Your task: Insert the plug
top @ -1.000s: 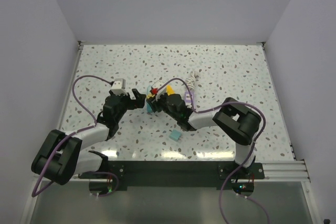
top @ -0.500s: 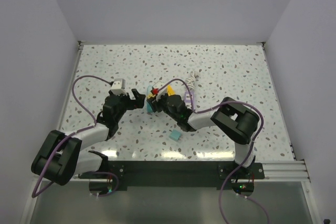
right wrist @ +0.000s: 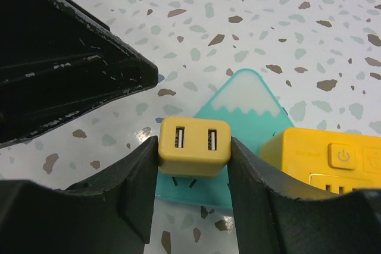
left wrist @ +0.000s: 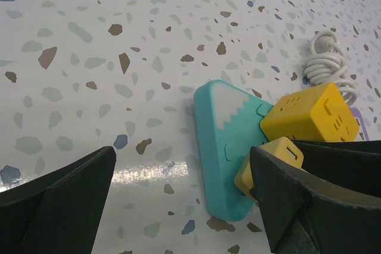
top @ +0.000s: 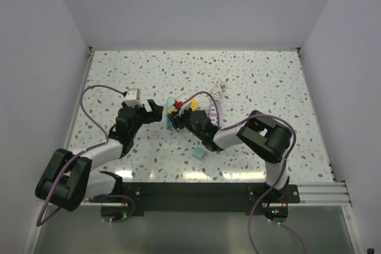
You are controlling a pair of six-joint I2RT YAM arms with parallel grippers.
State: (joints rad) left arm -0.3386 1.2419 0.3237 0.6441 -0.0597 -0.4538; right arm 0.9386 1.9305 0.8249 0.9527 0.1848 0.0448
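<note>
A teal mountain-shaped power strip (top: 170,118) lies flat mid-table, also in the left wrist view (left wrist: 226,147) and the right wrist view (right wrist: 250,96). A yellow cube adapter (left wrist: 309,114) sits on it. My right gripper (right wrist: 194,147) is shut on a small yellow USB plug (right wrist: 194,146), held upright over the strip's near corner, its two prongs at the teal face. The plug also shows in the left wrist view (left wrist: 268,162). My left gripper (left wrist: 184,206) is open and empty, just left of the strip, its right finger (left wrist: 309,206) beside the plug.
A coiled white cable (top: 219,90) and a purple piece (top: 215,110) lie behind the right gripper. A small teal square (top: 198,154) lies nearer the arm bases. The left gripper's black finger (right wrist: 65,57) fills the right wrist view's upper left.
The right gripper with the plug has shifted slightly right and toward the arm bases, over the strip. The left gripper has eased a little back from the strip, still open.
</note>
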